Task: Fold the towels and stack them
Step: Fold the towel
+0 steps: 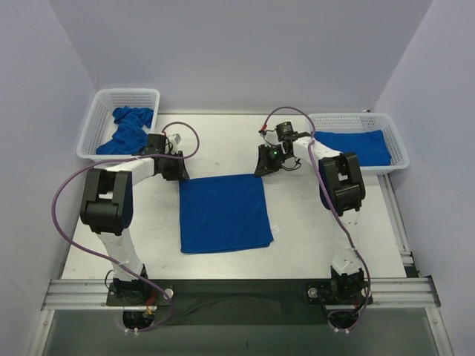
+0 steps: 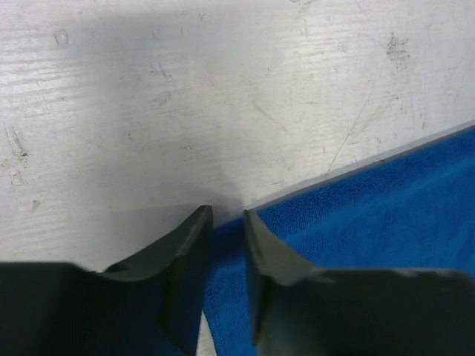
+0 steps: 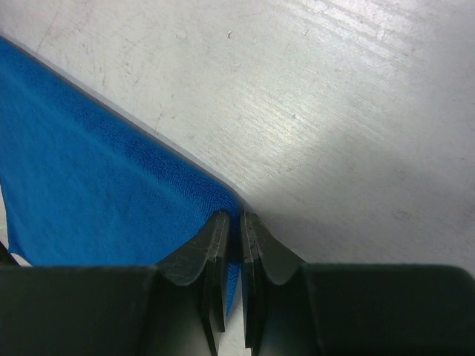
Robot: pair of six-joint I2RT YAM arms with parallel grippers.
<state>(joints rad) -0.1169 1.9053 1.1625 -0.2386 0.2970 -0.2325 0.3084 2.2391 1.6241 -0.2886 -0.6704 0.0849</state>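
One royal-blue towel (image 1: pixel 225 213) lies spread flat in the middle of the table. My left gripper (image 1: pixel 180 176) is down at its far left corner. In the left wrist view, the left gripper (image 2: pixel 228 215) is partly open, with the corner of the towel (image 2: pixel 371 215) showing in the gap. My right gripper (image 1: pixel 262 172) is at the far right corner. In the right wrist view, the right gripper (image 3: pixel 240 216) is almost together, with the edge of the towel (image 3: pixel 89 185) pinched between the fingers. Both corners rest at table level.
A white mesh basket (image 1: pixel 126 93) at the back left holds crumpled blue towels (image 1: pixel 128 130). A second basket (image 1: pixel 356 117) at the back right holds a flat folded towel (image 1: pixel 356 146). Grey walls close in the back and sides.
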